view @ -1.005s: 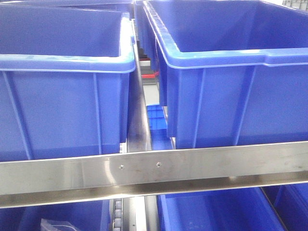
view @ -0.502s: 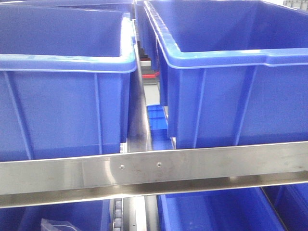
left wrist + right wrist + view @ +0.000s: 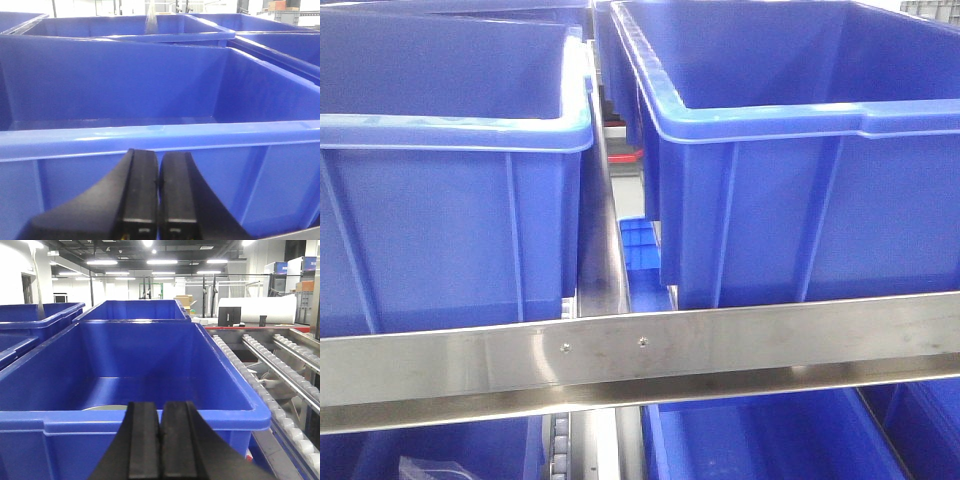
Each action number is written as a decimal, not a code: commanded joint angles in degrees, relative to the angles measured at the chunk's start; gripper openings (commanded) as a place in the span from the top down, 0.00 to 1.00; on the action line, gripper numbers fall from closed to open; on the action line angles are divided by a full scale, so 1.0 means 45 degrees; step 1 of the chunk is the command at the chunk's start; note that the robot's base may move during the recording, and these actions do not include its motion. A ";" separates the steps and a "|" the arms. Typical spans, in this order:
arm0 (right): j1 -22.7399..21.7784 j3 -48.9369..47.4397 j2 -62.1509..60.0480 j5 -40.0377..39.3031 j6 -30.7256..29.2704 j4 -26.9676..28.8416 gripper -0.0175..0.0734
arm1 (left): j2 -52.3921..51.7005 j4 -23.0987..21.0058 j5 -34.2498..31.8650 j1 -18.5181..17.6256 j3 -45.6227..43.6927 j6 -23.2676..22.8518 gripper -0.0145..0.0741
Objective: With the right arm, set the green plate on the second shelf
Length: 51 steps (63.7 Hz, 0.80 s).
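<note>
The right gripper (image 3: pixel 161 440) sits at the near edge of the right wrist view, its two black fingers (image 3: pixel 142 440) pressed flat together with nothing between them. It is just on the near side of the front rim of a large blue bin (image 3: pixel 150 417). Inside that bin, on the floor just beyond the front wall, a thin pale sliver shows above the rim: this appears to be the edge of the green plate (image 3: pixel 106 408), lying flat, slightly left of and beyond the fingertips, apart from them with the bin wall between. Most of the plate is hidden by the rim.

The left gripper (image 3: pixel 159 195) is nearly closed, a narrow gap between its fingers, empty, in front of the near wall of another blue bin (image 3: pixel 160 137).

From the front view, two blue bins stand side by side on a shelf behind a steel rail (image 3: pixel 640 350): the left bin (image 3: pixel 450 220) and the right bin (image 3: pixel 800 200), with a narrow gap between. More blue bins show below the rail. To the right of the right gripper's bin run roller tracks (image 3: pixel 280 370).
</note>
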 commanded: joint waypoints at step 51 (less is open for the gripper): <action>-0.0003 -0.0217 -0.0241 -0.1141 -0.0159 -0.0096 0.76 | -0.0221 -0.0039 -0.1137 -0.0035 0.0506 -0.0027 0.69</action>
